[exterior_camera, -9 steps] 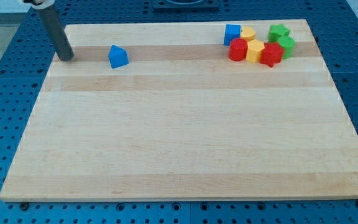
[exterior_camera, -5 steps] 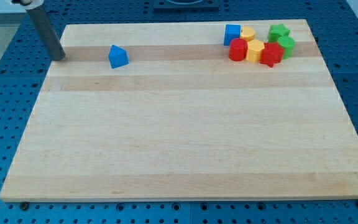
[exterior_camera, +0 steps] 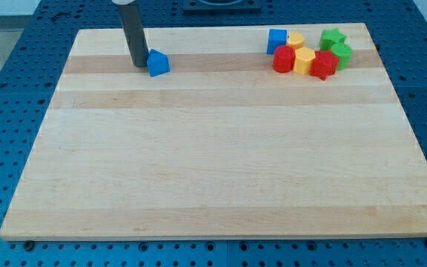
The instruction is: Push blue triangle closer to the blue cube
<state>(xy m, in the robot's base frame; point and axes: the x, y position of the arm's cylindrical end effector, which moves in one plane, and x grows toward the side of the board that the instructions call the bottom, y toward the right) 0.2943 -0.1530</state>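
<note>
The blue triangle (exterior_camera: pixel 158 63) lies on the wooden board near the view's top, left of centre. My tip (exterior_camera: pixel 139 64) rests on the board right against the triangle's left side. The blue cube (exterior_camera: pixel 276 40) stands far to the right at the view's top, at the left end of a cluster of blocks. A wide gap of board separates the triangle from the cube.
Beside the blue cube sit a yellow round block (exterior_camera: pixel 296 39), a red block (exterior_camera: pixel 284 59), a yellow hexagonal block (exterior_camera: pixel 304 61), a red star (exterior_camera: pixel 322 65), a green star (exterior_camera: pixel 333 37) and a green block (exterior_camera: pixel 341 53). The board (exterior_camera: pixel 221 163) lies on a blue perforated table (exterior_camera: pixel 6 89).
My tip has swept right from the board's left edge up to the blue triangle. The triangle has shifted right by a small distance, toward the blue cube.
</note>
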